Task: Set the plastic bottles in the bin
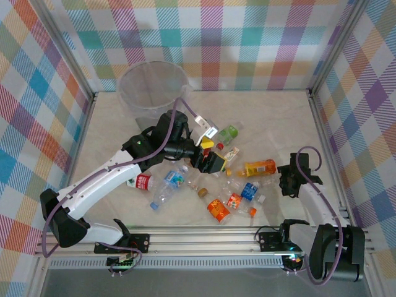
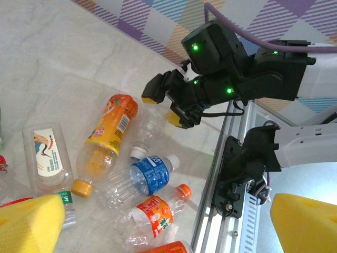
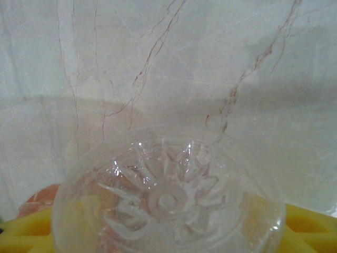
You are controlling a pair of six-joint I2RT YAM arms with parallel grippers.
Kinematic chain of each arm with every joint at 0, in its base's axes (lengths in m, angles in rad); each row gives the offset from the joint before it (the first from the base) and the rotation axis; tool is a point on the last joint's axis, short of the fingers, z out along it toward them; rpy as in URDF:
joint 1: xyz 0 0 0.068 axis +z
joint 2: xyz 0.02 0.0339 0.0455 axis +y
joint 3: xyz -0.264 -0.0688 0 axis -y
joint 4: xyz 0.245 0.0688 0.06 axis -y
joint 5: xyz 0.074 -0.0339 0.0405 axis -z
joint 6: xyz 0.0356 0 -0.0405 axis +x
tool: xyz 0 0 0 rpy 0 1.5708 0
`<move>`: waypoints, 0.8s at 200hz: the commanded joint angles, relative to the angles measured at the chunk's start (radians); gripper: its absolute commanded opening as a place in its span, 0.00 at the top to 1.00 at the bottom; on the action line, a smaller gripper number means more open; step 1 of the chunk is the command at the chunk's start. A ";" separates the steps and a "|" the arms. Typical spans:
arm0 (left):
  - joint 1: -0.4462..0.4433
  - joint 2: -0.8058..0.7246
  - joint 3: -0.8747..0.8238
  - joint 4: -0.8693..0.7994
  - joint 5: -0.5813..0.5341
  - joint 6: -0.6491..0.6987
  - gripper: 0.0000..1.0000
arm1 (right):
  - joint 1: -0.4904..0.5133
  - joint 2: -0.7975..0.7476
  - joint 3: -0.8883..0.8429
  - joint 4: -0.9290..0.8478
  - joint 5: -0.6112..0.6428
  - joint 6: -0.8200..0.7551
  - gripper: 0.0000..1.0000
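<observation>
— Plastic bottles (image 1: 235, 199), small and clear, with red, orange, blue or green labels and coloured caps: lying scattered on the pale marbled tabletop (image 1: 272, 117), mid-table, between the two arms. Several crumpled.
— And the tall round translucent grey bin (image 1: 151, 86)?
— Upright at the far left, close to the checked wall (image 1: 247, 43), well apart from the cluster.
— Left gripper (image 2: 158, 226)?
— Yellow foam pads (image 2: 29, 224) spread wide, holding nothing. Hanging above the heap; below and between the pads, an orange-labelled bottle (image 2: 108, 132) with an orange cap, a blue-labelled bottle (image 2: 150, 176) with a white cap beside it, and a red-labelled bottle (image 2: 155, 216) with an orange cap just beside that.
— Right gripper (image 2: 166, 108)?
— At the right edge of the cluster, jaws at a middling gap, set around an unlabelled clear bottle (image 3: 168, 200). From the right wrist: its moulded star-shaped base end-on, sitting squarely between the jaws, one yellow pad (image 3: 310, 229) showing on either side and faintly through the plastic.
— Pinched?
— Cannot tell: pads either touching its sides or just short of them, unclear in every view.
</observation>
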 commanded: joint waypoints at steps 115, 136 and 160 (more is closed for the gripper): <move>-0.020 0.007 0.023 -0.026 0.013 0.017 0.00 | -0.123 -0.115 0.288 -0.192 0.308 -0.404 0.39; -0.019 0.008 0.023 -0.026 0.012 0.016 0.00 | -0.122 -0.132 0.336 -0.184 0.329 -0.474 0.39; -0.021 0.010 0.025 -0.026 0.010 0.014 0.00 | -0.121 -0.123 0.385 -0.154 0.234 -0.545 0.39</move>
